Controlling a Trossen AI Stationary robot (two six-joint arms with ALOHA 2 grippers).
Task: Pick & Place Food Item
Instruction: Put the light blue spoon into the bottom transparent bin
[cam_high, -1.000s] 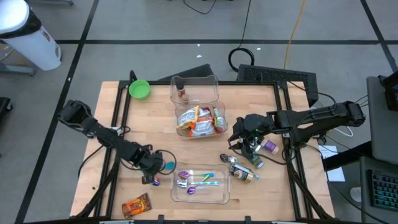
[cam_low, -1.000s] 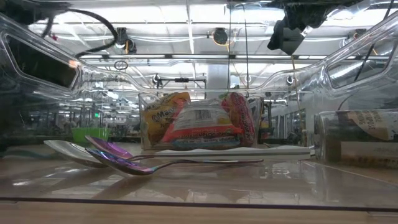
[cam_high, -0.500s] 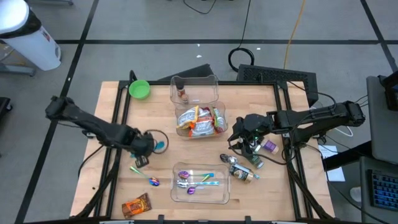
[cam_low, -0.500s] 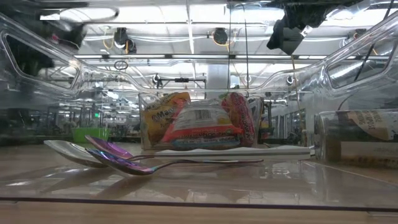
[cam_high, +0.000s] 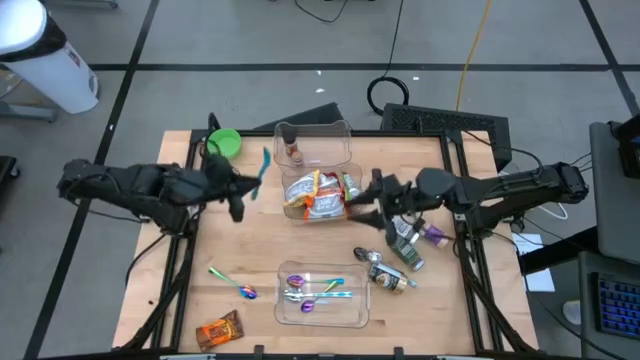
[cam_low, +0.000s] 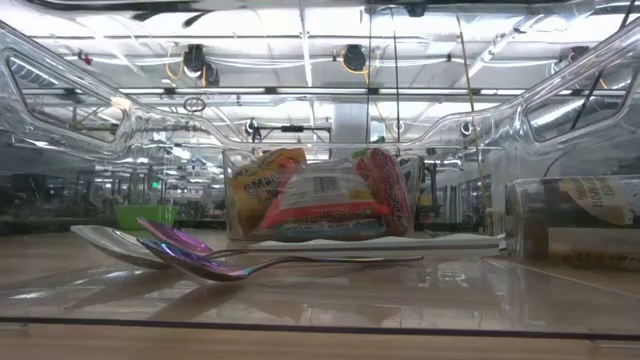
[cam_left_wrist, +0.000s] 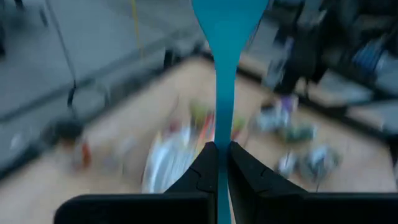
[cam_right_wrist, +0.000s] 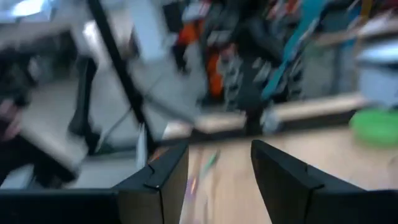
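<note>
you are looking down on a wooden worktop (cam_high: 260, 250) with both arms raised above it. the left gripper (cam_left_wrist: 217, 163) hangs near the back-left part of the worktop, just beside the green bowl (cam_high: 224, 143), and its jaws are pressed together on the handle of a teal spatula (cam_high: 261, 172), which stands up between them in the left wrist view. the right gripper (cam_high: 362, 200) sits at the right edge of the clear bin (cam_high: 318, 180) that holds the snack packets (cam_high: 318, 195); in the right wrist view its jaws are spread with nothing between them.

as a judgement, the food task is at an early stage. the snack packets all lie in the bin, and one orange packet (cam_high: 219, 330) lies alone at the front-left corner of the worktop, well apart from either gripper. no food item is held. the front tray (cam_high: 322, 297) holds only spoons (cam_high: 298, 286). bottles and jars (cam_high: 402, 250) lie beside the right arm. what looks left: grasping a food item, carrying it, and setting it down.
</note>
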